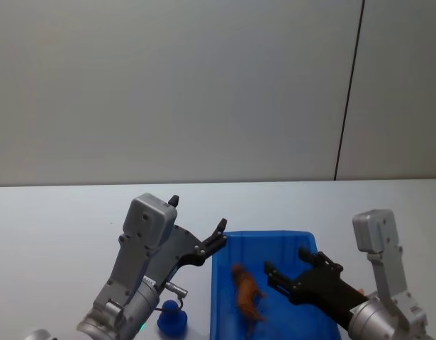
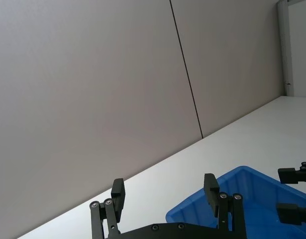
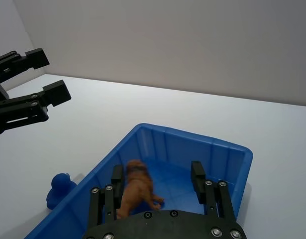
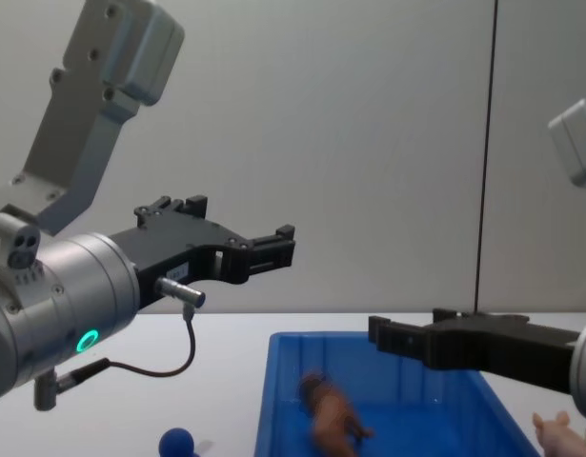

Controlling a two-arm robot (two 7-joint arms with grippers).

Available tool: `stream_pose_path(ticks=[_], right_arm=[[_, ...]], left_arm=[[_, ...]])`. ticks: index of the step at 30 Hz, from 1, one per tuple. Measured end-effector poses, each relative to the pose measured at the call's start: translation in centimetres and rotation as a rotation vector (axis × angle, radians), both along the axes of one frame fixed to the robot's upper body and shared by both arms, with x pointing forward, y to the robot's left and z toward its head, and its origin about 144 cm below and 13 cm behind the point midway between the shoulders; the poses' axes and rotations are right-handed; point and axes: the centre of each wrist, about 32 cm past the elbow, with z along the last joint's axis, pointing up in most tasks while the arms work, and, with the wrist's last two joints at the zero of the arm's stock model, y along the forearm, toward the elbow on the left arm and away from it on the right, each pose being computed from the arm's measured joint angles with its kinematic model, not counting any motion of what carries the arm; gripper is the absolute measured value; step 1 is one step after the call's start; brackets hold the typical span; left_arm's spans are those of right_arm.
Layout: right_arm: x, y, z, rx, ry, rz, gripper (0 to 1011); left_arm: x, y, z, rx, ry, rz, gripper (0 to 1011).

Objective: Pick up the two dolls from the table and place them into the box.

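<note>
Nearest to the robot, the blue doll (image 1: 171, 319) sits on the white table (image 1: 62, 227), just left of the box's near-left wall and below the left arm. It looks upright with its round head on top, so there's no real long axis to speak of. Over on the right, the chest view catches a bit of the pink doll (image 4: 559, 433) on the table just right of the box, partly hidden by the right arm, and I can't tell which way it points. The blue box (image 1: 267, 234) runs lengthwise near to far, and the brown doll (image 1: 247, 294) is still dropping inside it. Its long axis runs pretty much along the box, head toward the far end and a touch left, legs sticking out to the right. The right gripper (image 1: 286, 261) hovers over the box's right half, right of the brown doll. Its jaws are spread wide with nothing between them, and it isn't touching the doll or the box. A bit farther off, the left gripper (image 1: 198, 214) hangs in the air over the table by the box's far-left corner. Its jaws are also wide apart and empty, with the fingers pointing toward the far right.
</note>
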Motion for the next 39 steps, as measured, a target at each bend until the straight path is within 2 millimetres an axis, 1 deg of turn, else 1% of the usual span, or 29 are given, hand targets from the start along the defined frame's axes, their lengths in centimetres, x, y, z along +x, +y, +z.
stream_pose_path(ticks=[5,6,8,9,18,26,39], right_arm=[[0.0,0.0,0.0,0.001,-0.005,-0.021,891],[0.0,-0.1,0.0,0.001,-0.006,-0.027,938],[-0.1,-0.1,0.0,0.001,-0.008,-0.036,965],[-0.2,-0.2,0.0,0.000,-0.010,-0.046,1001],[-1.1,-1.2,0.2,-0.005,-0.017,-0.114,1001],[-2.2,-2.5,0.1,-0.020,-0.013,-0.190,1001],[-3.8,-4.1,-0.4,-0.048,0.022,-0.268,1001]], left_arm=[[0.0,0.0,0.0,0.000,0.000,0.000,1002],[0.0,0.0,0.0,0.000,0.000,0.000,1002],[0.0,0.0,0.0,0.000,0.000,0.000,1002],[0.0,0.0,0.0,0.000,0.000,0.000,1002],[0.0,0.0,0.0,0.000,0.000,0.000,1002],[0.0,0.0,0.0,0.000,0.000,0.000,1002],[0.0,0.0,0.0,0.000,0.000,0.000,1002]])
